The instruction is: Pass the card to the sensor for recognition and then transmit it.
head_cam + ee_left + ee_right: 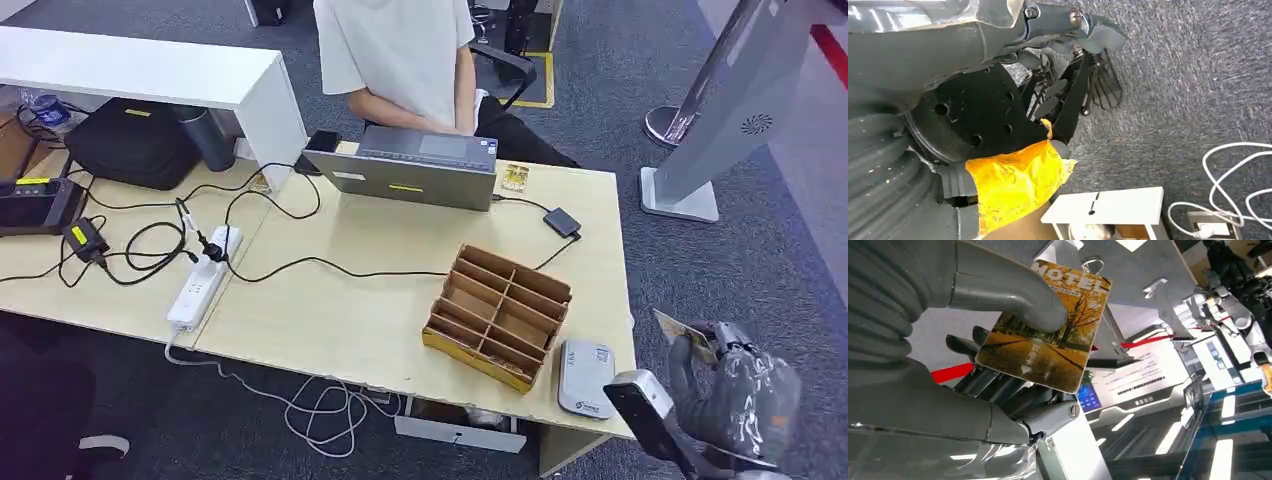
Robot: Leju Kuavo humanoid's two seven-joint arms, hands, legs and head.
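My right hand (735,392) is off the table's near right corner, over the carpet. It pinches a card (685,335) printed with orange autumn trees and the word MOTEL (1048,340); the grey thumb (1013,295) presses it against the dark fingers (998,385). The sensor (585,378), a small grey-white reader, lies flat on the table's near right corner, just left of that hand and lower than the card. My left hand (1083,25) hangs by my body above the carpet with nothing in it.
A wooden divided box (497,315) stands next to the sensor. Behind it are a laptop (410,170), a small black box (562,222) on a cable, a power strip (205,277) and loose cables. A person (400,55) sits across the table (330,310). A grey stand (725,110) is at the right.
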